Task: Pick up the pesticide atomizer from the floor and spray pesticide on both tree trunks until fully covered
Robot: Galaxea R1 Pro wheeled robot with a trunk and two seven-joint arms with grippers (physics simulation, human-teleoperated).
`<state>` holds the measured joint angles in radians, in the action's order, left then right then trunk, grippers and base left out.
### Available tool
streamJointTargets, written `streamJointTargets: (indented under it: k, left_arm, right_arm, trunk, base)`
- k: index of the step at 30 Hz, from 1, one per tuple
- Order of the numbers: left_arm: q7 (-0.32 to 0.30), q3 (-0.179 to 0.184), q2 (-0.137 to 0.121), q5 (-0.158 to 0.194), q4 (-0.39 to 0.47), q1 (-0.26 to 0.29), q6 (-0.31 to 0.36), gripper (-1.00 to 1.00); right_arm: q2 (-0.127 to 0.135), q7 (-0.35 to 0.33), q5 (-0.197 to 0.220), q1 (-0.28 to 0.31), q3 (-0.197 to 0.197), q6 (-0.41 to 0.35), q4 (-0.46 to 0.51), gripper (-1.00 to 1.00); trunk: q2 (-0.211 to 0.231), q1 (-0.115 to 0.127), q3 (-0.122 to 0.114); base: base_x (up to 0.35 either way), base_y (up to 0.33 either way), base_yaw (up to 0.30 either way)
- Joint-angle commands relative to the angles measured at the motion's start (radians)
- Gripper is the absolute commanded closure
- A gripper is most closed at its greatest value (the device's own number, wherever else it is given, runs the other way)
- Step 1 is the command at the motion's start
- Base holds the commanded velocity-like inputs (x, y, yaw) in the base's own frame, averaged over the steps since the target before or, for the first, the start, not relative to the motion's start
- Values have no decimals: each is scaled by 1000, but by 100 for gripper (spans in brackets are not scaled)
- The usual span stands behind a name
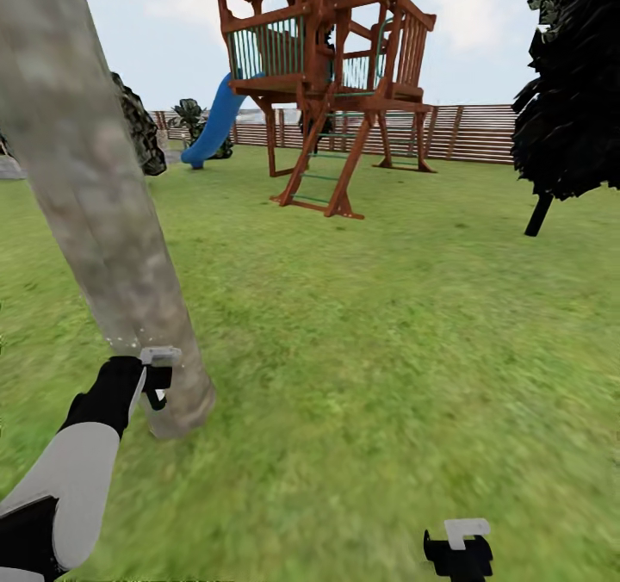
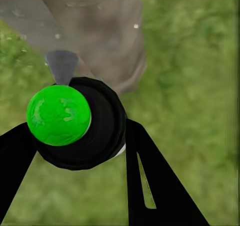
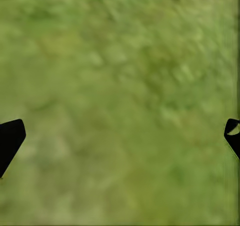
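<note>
One tree's thick mottled grey-brown trunk [image 1: 95, 203] leans across the left of the head view, down to the lawn. My left gripper [image 1: 151, 384] is shut on the pesticide atomizer [image 1: 160, 356] right beside the trunk's base, and fine white droplets hang between nozzle and bark. In the left wrist view the atomizer [image 2: 95, 131] is a black round body with a green cap and a grey nozzle aimed at the trunk [image 2: 100, 35], which carries scattered droplets. My right gripper [image 1: 461, 547] hangs open over bare grass at the lower right, and the right wrist view shows its gap [image 3: 120, 136] wide.
A wooden play tower [image 1: 331, 74] with a blue slide [image 1: 215, 121] stands ahead on the lawn. A brown slat fence [image 1: 465, 130] runs behind it. A dark thin-stemmed tree [image 1: 573, 91] stands at the right, and a dark bush [image 1: 142, 130] sits behind the trunk.
</note>
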<state>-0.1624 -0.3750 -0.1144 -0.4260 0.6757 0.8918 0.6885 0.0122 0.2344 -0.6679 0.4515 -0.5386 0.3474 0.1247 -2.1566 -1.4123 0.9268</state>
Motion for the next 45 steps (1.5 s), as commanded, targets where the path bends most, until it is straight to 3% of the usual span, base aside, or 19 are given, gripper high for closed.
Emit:
streamJointTargets:
  k: [1, 11, 19, 28, 33, 45]
  left_arm:
    - [-9, -4, 1, -10, 2, 1, 3, 100]
    - [-5, 2, -8, -14, -9, -1, 3, 100]
    - [1, 0, 1, -12, -9, -1, 2, 100]
    - [1, -1, -7, -14, -9, -1, 3, 100]
    - [1, -55, -33, -17, -3, -5, 3, 100]
    - [3, -62, -21, -16, 4, -5, 2, 100]
  right_arm:
    - [0, 3, -10, 1, -7, 4, -2, -100]
    - [0, 3, -11, 1, -7, 4, -2, -100]
    - [0, 3, -10, 1, -7, 4, -2, -100]
    - [0, 3, -10, 0, -7, 4, -3, -100]
    - [0, 3, -11, 1, -7, 4, -3, -100]
    - [0, 3, -12, 1, -6, 4, -4, -100]
  trunk:
    - [0, 0, 1]
    - [0, 0, 1]
    - [0, 0, 1]
    - [0, 0, 1]
    - [0, 0, 1]
    - [0, 0, 1]
  base:
    - [1, -275, 191]
    - [54, -273, 257]
    - [178, -244, 23]
    - [189, -236, 175]
    - [141, -246, 276]
    - [45, -274, 206]
